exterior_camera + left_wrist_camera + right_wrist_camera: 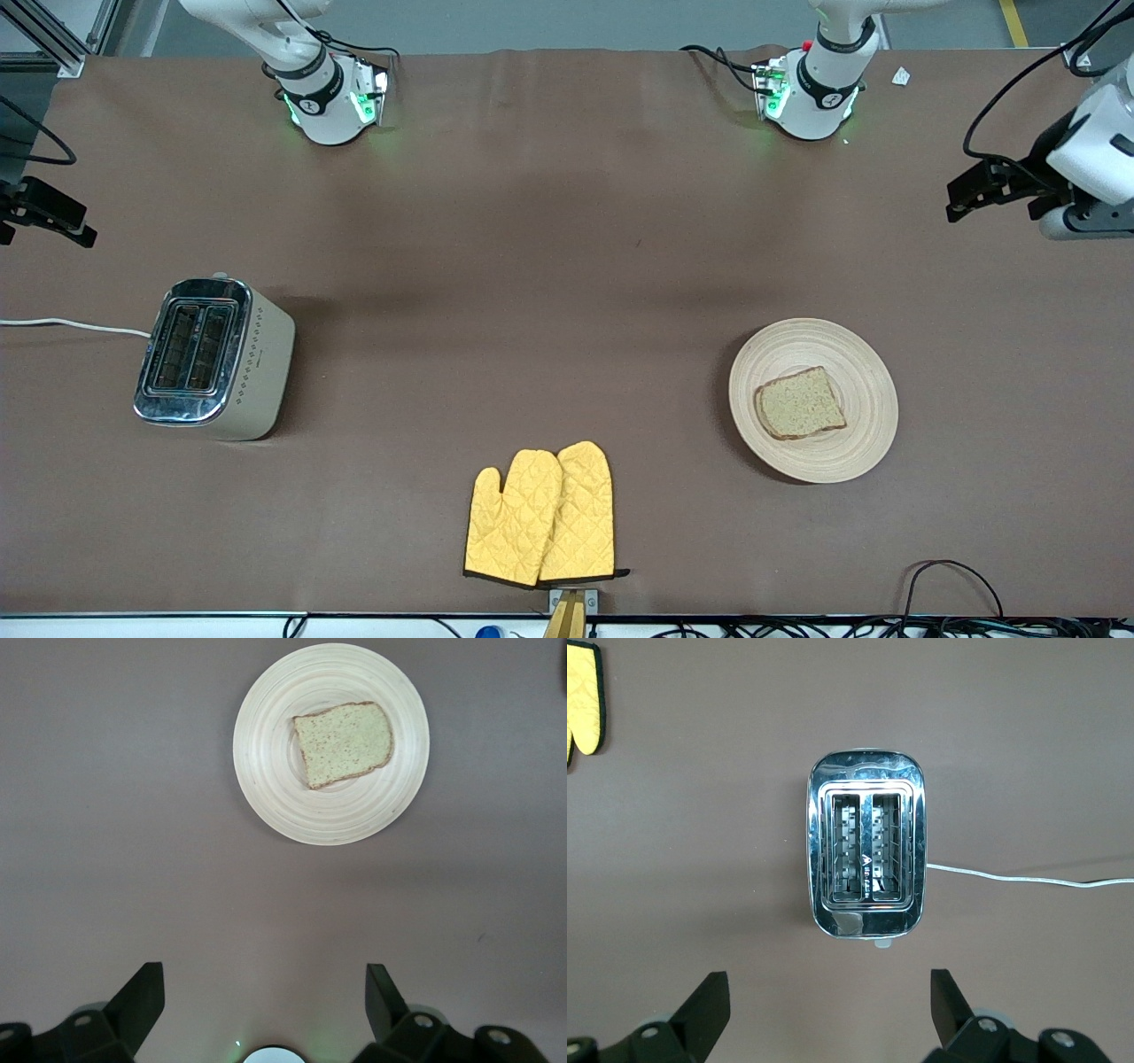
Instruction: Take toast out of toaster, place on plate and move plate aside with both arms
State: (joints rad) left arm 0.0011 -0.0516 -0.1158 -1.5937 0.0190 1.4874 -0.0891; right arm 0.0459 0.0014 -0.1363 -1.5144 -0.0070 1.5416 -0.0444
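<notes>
The toast (pixel 801 404) lies flat on the round light-wood plate (pixel 859 354), which sits on the brown table toward the left arm's end. The left wrist view looks down on the toast (pixel 344 743) and the plate (pixel 270 771). My left gripper (pixel 266 979) is open and empty, high over bare table between its base and the plate. My right gripper (pixel 828 985) is open and empty, high over bare table beside the toaster (pixel 866 855). My left arm is moving and my right arm waits, both touching nothing.
A chrome two-slot toaster (pixel 213 357) with empty slots stands toward the right arm's end, its white cord (pixel 71 324) running off the table. Two yellow oven mitts (pixel 542 516) lie near the table's front edge, midway. The arm bases (pixel 330 102) (pixel 813 93) stand along the back.
</notes>
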